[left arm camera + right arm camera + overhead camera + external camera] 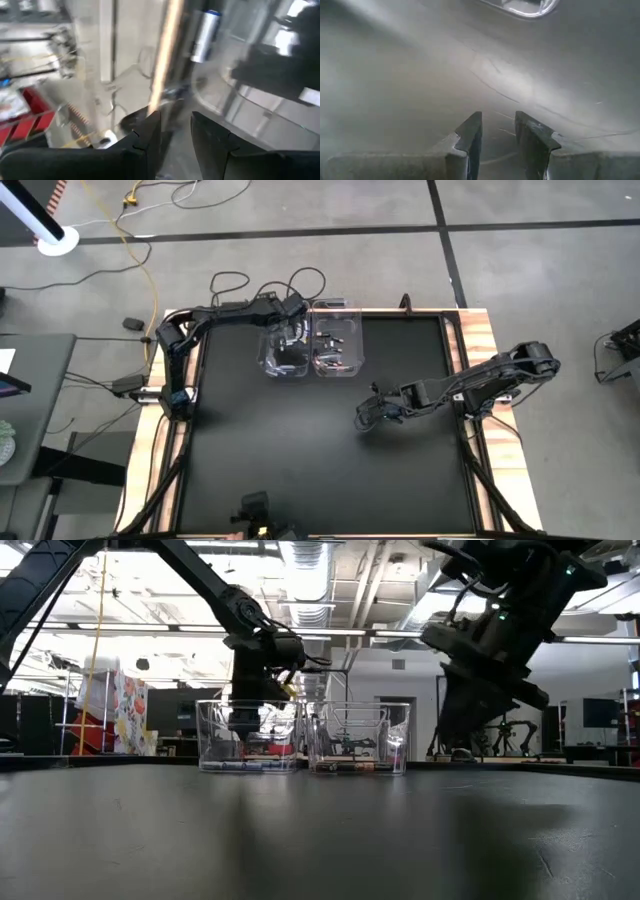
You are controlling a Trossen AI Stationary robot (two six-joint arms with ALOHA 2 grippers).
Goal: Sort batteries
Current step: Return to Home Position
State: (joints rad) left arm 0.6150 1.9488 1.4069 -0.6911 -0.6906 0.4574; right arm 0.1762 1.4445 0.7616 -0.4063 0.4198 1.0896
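Two clear plastic bins stand side by side at the table's far edge: the left bin (275,350) and the right bin (338,345). Small batteries (340,767) lie on the right bin's floor, and pale ones (245,766) on the left bin's floor. My left gripper (291,345) reaches down into the left bin, open, with nothing between its fingers (176,125). A silver battery with a blue end (202,35) shows beyond it. My right gripper (363,417) hovers low over the bare black table near the middle, open and empty (498,125).
The black table top (300,470) stretches bare toward the near edge. Wooden rails (480,340) frame the table's sides. Cables run along the far left corner (235,285). In the right wrist view, a clear bin's rim (525,7) shows ahead of the right gripper.
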